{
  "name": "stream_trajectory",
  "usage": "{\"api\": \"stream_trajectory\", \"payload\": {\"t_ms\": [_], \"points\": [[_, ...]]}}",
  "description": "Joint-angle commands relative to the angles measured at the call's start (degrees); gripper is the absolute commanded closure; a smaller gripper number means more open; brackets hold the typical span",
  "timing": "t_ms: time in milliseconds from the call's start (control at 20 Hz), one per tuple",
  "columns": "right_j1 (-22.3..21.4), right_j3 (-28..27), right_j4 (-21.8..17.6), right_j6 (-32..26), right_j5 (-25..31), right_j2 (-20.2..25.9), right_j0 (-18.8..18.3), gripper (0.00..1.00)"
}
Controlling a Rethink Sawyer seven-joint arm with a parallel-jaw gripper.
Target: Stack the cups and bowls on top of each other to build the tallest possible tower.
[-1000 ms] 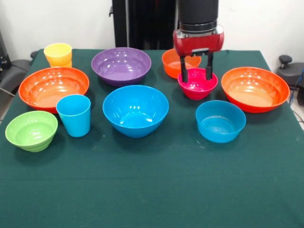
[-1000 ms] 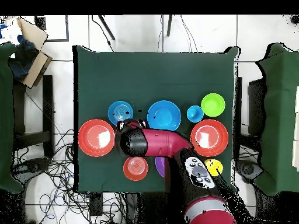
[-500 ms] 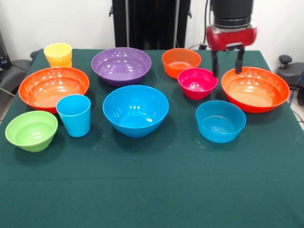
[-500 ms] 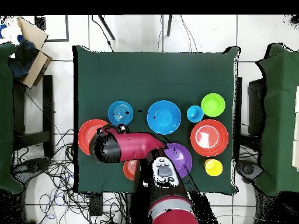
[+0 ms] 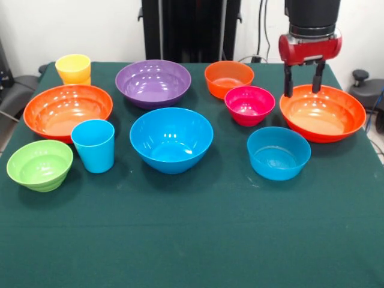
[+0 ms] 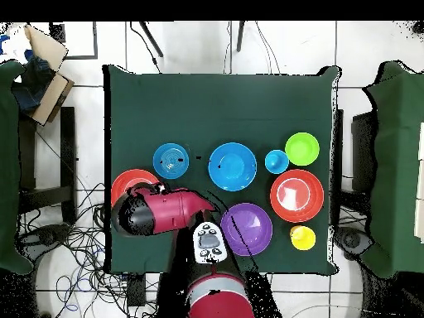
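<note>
My gripper (image 5: pixel 302 91) is open and empty, its fingers hanging over the far rim of the right large orange bowl (image 5: pixel 322 113). The small magenta bowl (image 5: pixel 249 105) and the small orange bowl (image 5: pixel 228 79) stand to its left. The large blue bowl (image 5: pixel 171 139) is at the centre and the medium blue bowl (image 5: pixel 278 153) at the front right. The purple bowl (image 5: pixel 153 83), the left large orange bowl (image 5: pixel 68 111), the yellow cup (image 5: pixel 73 69), the blue cup (image 5: pixel 93 145) and the lime green bowl (image 5: pixel 40 165) stand on the left. Nothing is stacked.
The green tablecloth (image 5: pixel 192 240) has open room along its near edge. In the overhead view my arm (image 6: pixel 161 211) covers part of an orange bowl (image 6: pixel 131 182) and hides the magenta and small orange bowls. Chairs and cables surround the table.
In the front view my gripper has moved right, from over the magenta bowl to over the right large orange bowl. It stayed open and empty. No bowl or cup has moved.
</note>
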Motion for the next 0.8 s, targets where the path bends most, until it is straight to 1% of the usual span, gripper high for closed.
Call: {"api": "stream_trajectory", "payload": {"t_ms": [50,250,450,550,700,800], "points": [[4.08,-4.91,-1.98,5.38,-4.67,2.81,-4.44,0.0],[2.85,-3.31,-2.45,5.17,-4.74,3.68,-5.84,0.0],[2.21,-1.98,-3.64,3.87,-4.87,5.43,-8.4,0.0],[2.51,-1.58,-4.26,3.96,-5.84,5.24,-8.56,0.0],[4.41,-1.53,-5.2,5.15,-9.57,4.01,-7.66,0.0],[5.01,-1.32,-5.81,5.28,-10.78,4.12,-8.02,0.0]]}}
